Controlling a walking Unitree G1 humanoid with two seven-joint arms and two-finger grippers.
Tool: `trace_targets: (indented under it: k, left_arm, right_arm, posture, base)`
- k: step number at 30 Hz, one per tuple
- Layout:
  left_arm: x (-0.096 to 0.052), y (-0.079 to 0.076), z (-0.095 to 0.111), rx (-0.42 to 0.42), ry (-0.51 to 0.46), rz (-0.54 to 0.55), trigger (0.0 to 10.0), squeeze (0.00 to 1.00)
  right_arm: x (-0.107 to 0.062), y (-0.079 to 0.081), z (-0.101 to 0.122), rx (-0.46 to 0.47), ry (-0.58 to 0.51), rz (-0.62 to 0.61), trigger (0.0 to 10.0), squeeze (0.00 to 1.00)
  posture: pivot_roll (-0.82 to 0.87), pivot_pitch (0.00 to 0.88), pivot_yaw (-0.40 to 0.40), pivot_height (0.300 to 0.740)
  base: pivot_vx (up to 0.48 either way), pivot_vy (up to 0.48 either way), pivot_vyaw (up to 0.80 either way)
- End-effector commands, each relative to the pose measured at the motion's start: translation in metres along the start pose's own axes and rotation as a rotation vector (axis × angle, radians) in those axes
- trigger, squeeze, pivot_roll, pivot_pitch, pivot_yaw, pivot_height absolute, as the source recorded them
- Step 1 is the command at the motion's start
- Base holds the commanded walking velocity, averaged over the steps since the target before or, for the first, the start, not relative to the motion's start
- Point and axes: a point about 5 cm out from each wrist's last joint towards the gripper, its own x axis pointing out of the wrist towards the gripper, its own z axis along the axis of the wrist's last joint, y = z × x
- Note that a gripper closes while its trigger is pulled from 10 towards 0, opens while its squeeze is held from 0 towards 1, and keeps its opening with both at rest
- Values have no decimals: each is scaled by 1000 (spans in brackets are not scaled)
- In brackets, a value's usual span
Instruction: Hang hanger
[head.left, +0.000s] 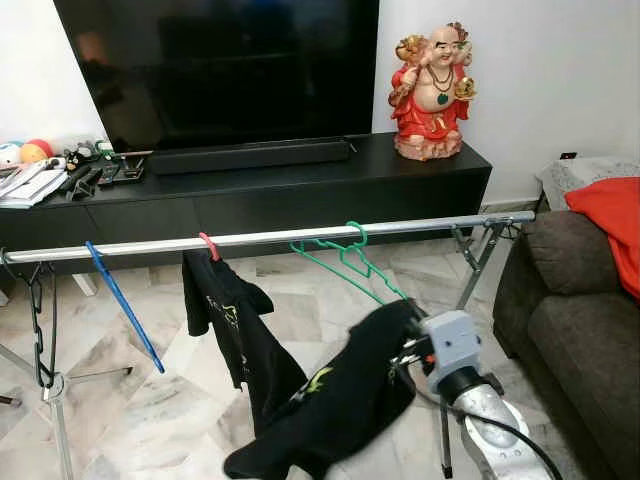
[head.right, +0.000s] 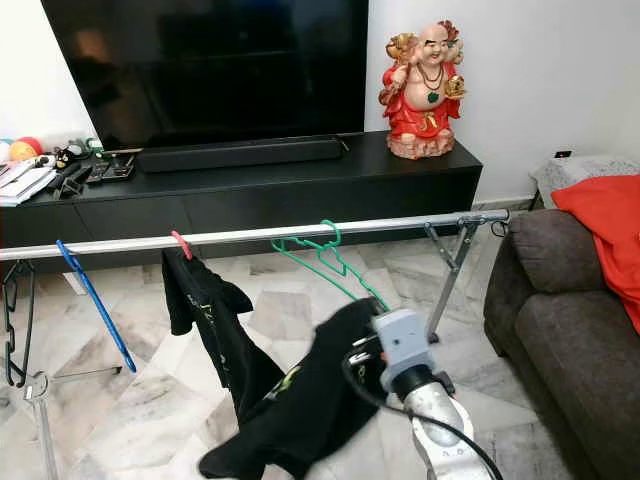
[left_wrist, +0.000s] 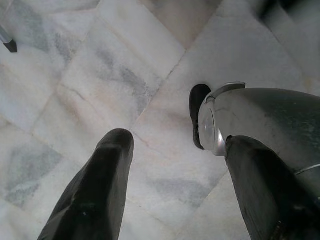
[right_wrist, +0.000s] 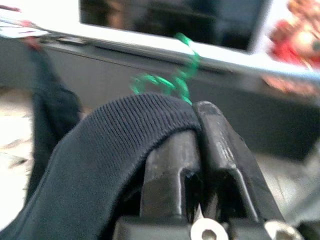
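R gripper clamped on black tee; green hanger's hook already over the rail.

You've got the right gripper (right_wrist: 200, 145) closed tight: in the wrist view its two fingers are pressed together w/ black knit of the black T-shirt (head.left: 330, 410) bunched over them, so it's grasping just the shirt. Green hanger hangs from the drying rail (head.left: 270, 238), hook resting on it; my read is it hangs there by itself, with no garment on it. A second black shirt (head.left: 225, 310) on a red hanger (head.left: 208, 245) hangs beyond, to the gripper's left; blue hanger (head.left: 120, 300) further left. R forearm reaches forward-up, wrist angled toward rail. Left gripper (left_wrist: 170, 195) hangs idle over marble floor (left_wrist: 75, 75), fingers spread, empty.
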Motion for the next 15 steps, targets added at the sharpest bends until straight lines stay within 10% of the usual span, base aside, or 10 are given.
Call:
trace_targets:
  k: [1,5,15]
  left_arm:
    - [0,0,-1,5,10,-5,10000,0]
    - [0,0,-2,-19,5,5,10000,0]
    - [-1,-1,-4,-20,12,11,10000,0]
  right_arm:
    - [3,-17,2,39,-5,-105,10000,0]
    - [-6,-45,-37,176,144,-280,10000,0]
    - [1,-36,-40,190,150,-272,10000,0]
  posture:
    - [-34,0,52,740]
    - [3,0,33,740]
    - [31,0,30,740]
  base:
    - [0,0,0]
    - [0,0,0]
    - [0,0,0]
